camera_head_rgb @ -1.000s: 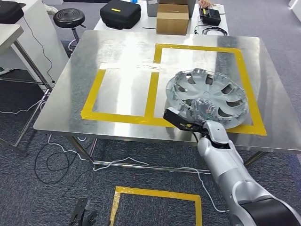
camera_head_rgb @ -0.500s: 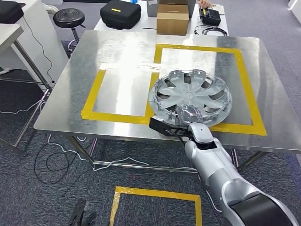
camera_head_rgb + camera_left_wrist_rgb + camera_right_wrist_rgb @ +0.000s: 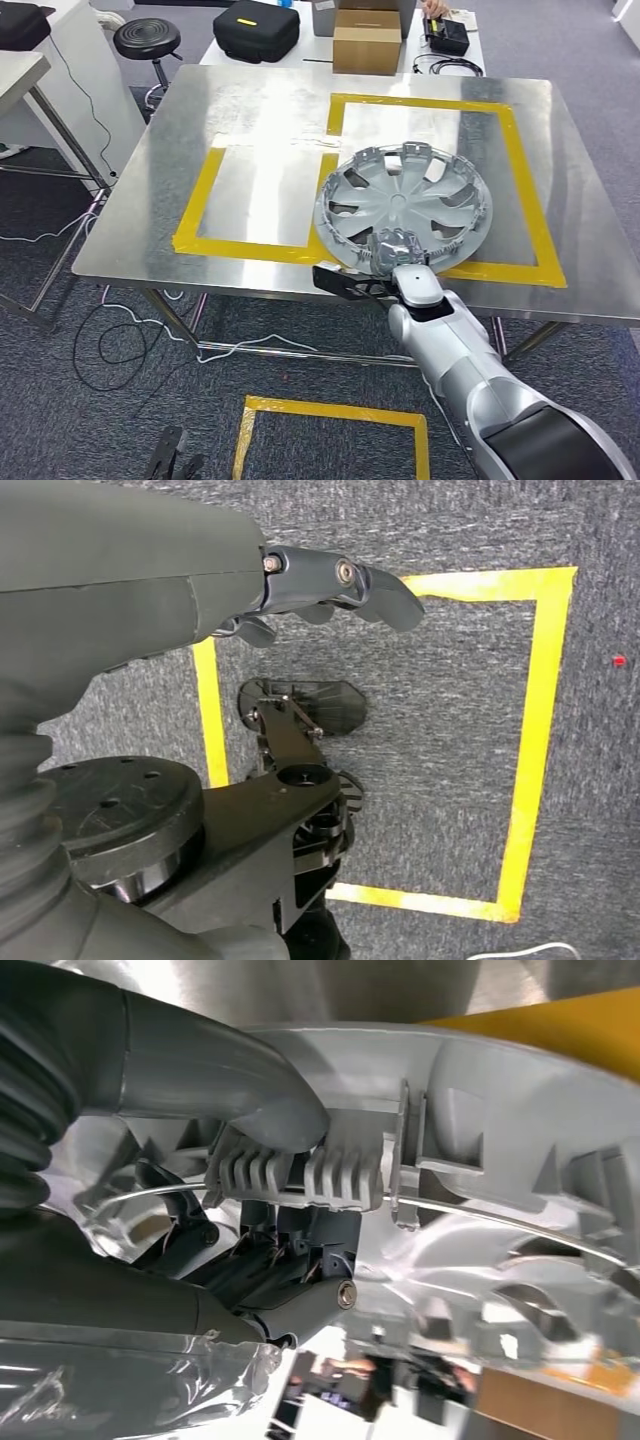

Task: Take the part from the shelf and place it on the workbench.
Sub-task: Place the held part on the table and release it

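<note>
The part is a silver wheel cover (image 3: 404, 205) lying open side up over the steel workbench (image 3: 249, 110). It sits mostly inside the large yellow taped rectangle (image 3: 528, 190), its left edge over the tape line. My right hand (image 3: 392, 255) grips its near rim at the table's front edge. In the right wrist view the thumb (image 3: 226, 1070) lies on the rim (image 3: 468, 1110) and the dark fingers (image 3: 287, 1290) curl beneath it. Whether the cover rests fully on the table I cannot tell. My left hand (image 3: 340, 580) hangs over the carpet, fingers stretched out and holding nothing.
A smaller yellow taped rectangle (image 3: 256, 200) lies to the left on the workbench. Behind it stand a cardboard box (image 3: 367, 42) and a black case (image 3: 255, 28). A black stool (image 3: 147, 38) is at the back left. Cables and a yellow tape square (image 3: 332, 410) are on the floor.
My right hand has carried the wheel cover to the left and a little nearer the front edge. The cover now lies flatter, and the last half second shows little movement.
</note>
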Controlling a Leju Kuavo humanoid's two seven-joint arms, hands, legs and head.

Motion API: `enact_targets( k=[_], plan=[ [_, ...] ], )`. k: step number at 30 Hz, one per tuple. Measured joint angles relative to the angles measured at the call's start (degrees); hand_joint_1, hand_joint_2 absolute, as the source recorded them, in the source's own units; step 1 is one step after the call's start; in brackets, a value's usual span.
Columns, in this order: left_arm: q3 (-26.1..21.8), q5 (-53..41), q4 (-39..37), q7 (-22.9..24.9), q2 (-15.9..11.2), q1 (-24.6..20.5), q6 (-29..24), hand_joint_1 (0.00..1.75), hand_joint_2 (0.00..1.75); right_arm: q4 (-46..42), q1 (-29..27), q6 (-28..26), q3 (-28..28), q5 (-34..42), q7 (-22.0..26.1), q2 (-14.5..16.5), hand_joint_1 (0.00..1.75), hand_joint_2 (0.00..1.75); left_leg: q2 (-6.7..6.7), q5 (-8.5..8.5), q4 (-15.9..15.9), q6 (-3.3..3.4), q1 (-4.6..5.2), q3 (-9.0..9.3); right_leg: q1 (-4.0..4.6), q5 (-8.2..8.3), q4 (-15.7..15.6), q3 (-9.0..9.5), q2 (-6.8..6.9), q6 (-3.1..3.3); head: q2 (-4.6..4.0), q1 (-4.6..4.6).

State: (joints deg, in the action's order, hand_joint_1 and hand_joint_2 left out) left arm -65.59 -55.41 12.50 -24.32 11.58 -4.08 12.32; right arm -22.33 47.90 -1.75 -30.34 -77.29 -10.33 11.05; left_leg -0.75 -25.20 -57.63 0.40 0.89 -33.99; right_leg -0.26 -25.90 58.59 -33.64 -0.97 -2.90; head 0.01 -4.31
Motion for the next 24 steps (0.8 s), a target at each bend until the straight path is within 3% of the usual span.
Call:
enact_targets(
  k=[5, 10, 16, 24],
  plan=[
    [-0.1, 0.3, 0.0, 0.4, 0.0, 0.2, -0.7, 0.00, 1.75, 0.7, 0.2, 0.0, -0.2, -0.7, -8.1, -1.2, 1.75, 1.75, -0.05, 0.01, 0.0, 0.01, 0.01, 0.00, -0.01, 0.00, 0.0, 0.04, 0.08, 0.00, 0.00, -0.01],
    [-0.2, 0.8, 0.0, 0.7, 0.1, 0.3, -0.9, 0.00, 1.75, 1.2, 0.6, 0.2, -0.1, -0.8, -12.4, -4.3, 1.75, 1.75, -0.15, 0.02, 0.0, 0.04, 0.02, 0.02, -0.01, 0.03, -0.1, 0.15, 0.18, -0.04, -0.01, 0.00],
    [-0.2, 0.9, 0.0, 0.9, 0.1, 0.3, -0.9, 0.00, 1.75, 1.3, 0.7, 0.4, 1.1, -1.4, -14.3, -7.1, 1.75, 1.75, -0.14, 0.04, 0.0, 0.07, 0.02, 0.11, -0.01, 0.08, -0.2, 0.25, 0.17, -0.08, 0.01, 0.01],
    [-0.2, 0.9, 0.0, 0.9, 0.1, 0.4, -1.1, 0.00, 1.75, 1.3, 0.4, -0.2, 2.4, -1.5, -14.7, -8.6, 1.75, 1.75, -0.15, 0.04, 0.0, 0.07, 0.01, 0.26, 0.00, 0.08, -0.2, 0.39, 0.19, -0.07, -0.01, 0.00]
  ],
)
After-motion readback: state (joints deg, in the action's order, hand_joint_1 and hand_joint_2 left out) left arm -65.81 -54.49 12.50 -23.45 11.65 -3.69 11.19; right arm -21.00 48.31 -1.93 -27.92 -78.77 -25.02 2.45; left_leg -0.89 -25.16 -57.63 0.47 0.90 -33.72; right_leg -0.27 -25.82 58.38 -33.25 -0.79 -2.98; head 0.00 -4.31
